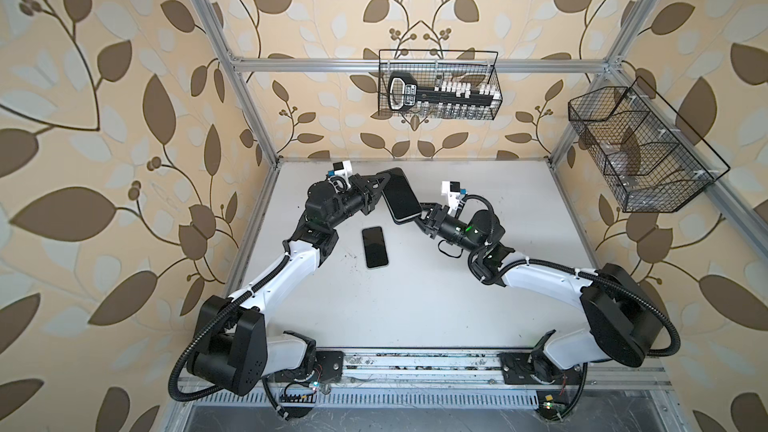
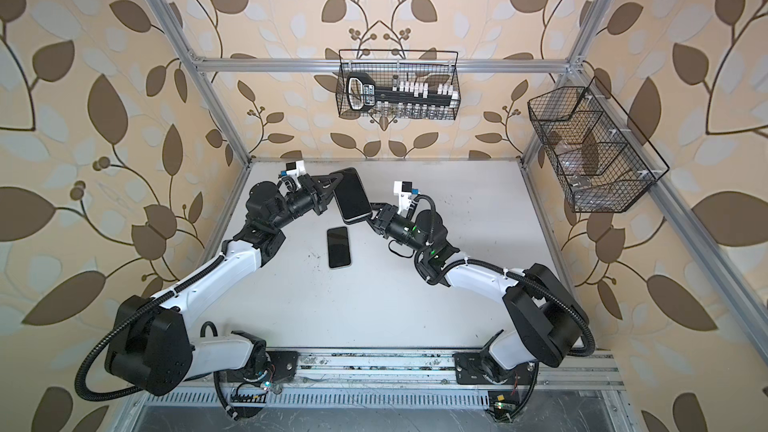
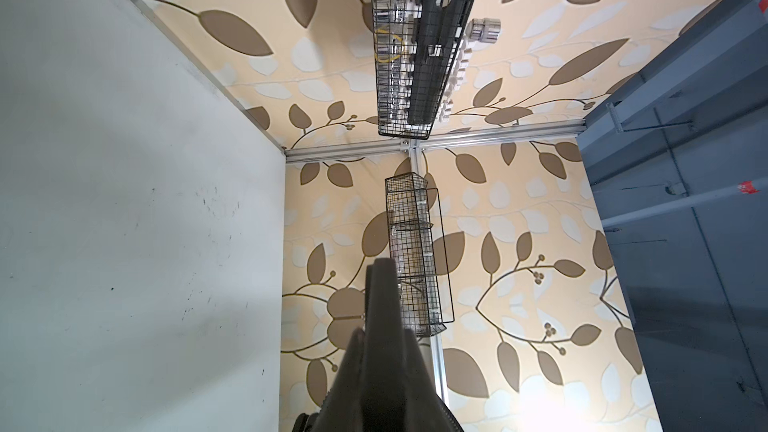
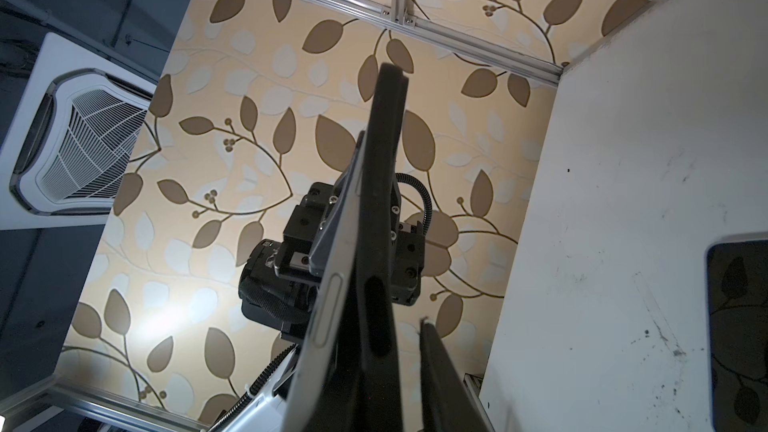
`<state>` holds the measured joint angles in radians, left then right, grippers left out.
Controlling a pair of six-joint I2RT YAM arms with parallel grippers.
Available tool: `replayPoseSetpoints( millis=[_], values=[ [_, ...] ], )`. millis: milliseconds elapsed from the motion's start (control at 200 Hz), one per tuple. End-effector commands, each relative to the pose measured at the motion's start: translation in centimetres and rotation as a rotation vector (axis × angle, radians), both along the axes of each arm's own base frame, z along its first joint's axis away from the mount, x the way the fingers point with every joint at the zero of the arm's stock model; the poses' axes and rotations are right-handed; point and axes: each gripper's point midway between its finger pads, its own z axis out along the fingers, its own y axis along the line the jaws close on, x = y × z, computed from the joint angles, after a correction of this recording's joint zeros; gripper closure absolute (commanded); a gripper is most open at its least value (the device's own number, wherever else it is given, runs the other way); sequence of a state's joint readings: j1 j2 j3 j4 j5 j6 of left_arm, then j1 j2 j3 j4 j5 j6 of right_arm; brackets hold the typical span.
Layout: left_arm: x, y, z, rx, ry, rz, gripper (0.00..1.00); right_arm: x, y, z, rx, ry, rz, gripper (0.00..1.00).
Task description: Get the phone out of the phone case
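Observation:
A black-screened phone (image 1: 401, 195) in its dark phone case is held above the table (image 1: 415, 305) between both arms, seen in both top views. My left gripper (image 1: 387, 178) is shut on the far corner; in the left wrist view its fingers (image 3: 409, 351) pinch a thin dark edge of the phone case (image 3: 380, 284). My right gripper (image 1: 420, 211) straddles the near corner. In the right wrist view the phone's silver edge (image 4: 332, 292) stands slightly apart from the black phone case (image 4: 384, 160). A gap shows between the case and the one visible finger (image 4: 436, 367); the other finger is hidden.
A second black phone (image 1: 375, 247) lies flat, screen up, just in front of the held one. A wire basket with a socket set (image 1: 438, 85) hangs on the back wall, another wire basket (image 1: 640, 151) on the right wall. Aluminium frame posts stand at the table's corners.

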<state>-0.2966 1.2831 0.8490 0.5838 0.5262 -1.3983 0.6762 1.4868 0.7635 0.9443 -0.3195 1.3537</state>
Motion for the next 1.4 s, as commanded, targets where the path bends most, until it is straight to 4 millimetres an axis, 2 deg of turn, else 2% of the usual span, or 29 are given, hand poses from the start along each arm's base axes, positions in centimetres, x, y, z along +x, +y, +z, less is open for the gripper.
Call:
replayPoseSetpoints(
  millis=[0, 305, 540, 935, 1085, 1325, 1395],
  values=[
    [-0.6, -0.5, 0.0, 0.06, -0.05, -0.007, 0.92, -0.6, 0.1, 2.9, 0.088, -0.059, 0.007, 0.82],
    [-0.9, -0.6, -0.6, 0.07, -0.041, -0.012, 0.79, -0.5, 0.2, 2.7, 0.107, -0.035, 0.002, 1.0],
    [-1.3, -0.3, -0.6, 0.082, -0.041, -0.004, 0.65, -0.5, 0.4, 2.5, 0.122, -0.016, 0.001, 1.0],
    [-1.7, 0.0, -0.4, 0.101, -0.043, 0.008, 0.55, -0.6, 0.4, 2.4, 0.154, 0.0, 0.012, 1.0],
    [-1.8, 0.1, -0.3, 0.103, -0.044, 0.01, 0.47, -0.5, 0.2, 2.3, 0.185, 0.011, 0.014, 1.0],
    [-2.1, 0.1, 0.3, 0.098, -0.056, 0.007, 0.26, -0.4, -0.5, 2.7, 0.212, 0.011, 0.005, 1.0],
    [-2.2, 0.1, 0.4, 0.099, -0.058, 0.006, 0.25, -0.5, -0.6, 2.7, 0.208, 0.009, 0.002, 1.0]
  ],
)
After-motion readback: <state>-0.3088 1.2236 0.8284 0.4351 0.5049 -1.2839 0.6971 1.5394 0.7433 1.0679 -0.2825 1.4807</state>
